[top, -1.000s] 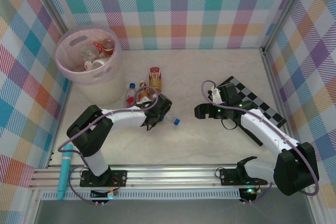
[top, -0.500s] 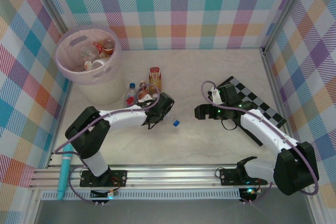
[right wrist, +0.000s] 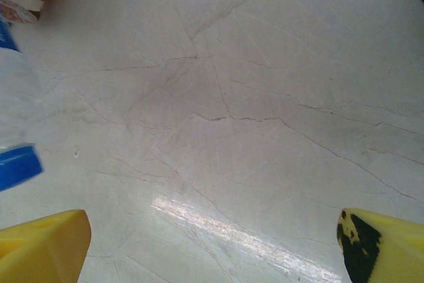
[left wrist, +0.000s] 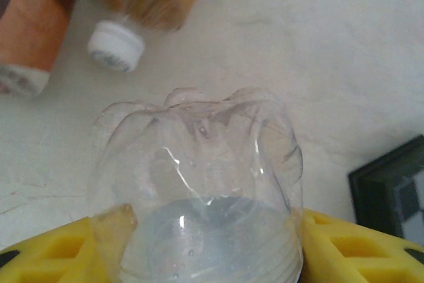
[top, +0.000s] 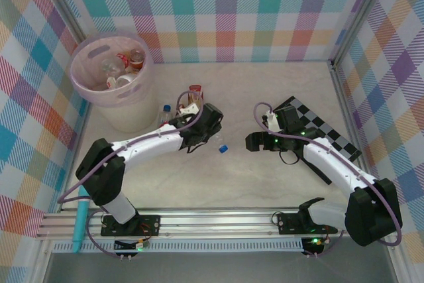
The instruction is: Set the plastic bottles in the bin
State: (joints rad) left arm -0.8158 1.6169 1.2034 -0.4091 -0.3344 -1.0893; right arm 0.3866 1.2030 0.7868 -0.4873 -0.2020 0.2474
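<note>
Top view: the left pincer grasps the clear bottle, cap pointing toward the right arm. The bin stands well apart, far-left, nearer the left arm.

Left wrist: yellow fingers press the bottle's sides.

Right wrist: the right pincer hangs released over the bench.

Checkered board flat on pale table, right side; teal tool front-left.

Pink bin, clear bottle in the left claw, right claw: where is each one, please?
pink bin (top: pixel 126 112), top external view, front wall.
clear bottle (left wrist: pixel 199 177), left wrist view, its transparent body.
right claw (right wrist: pixel 212 226), right wrist view, midway between its open fingertips.
</note>
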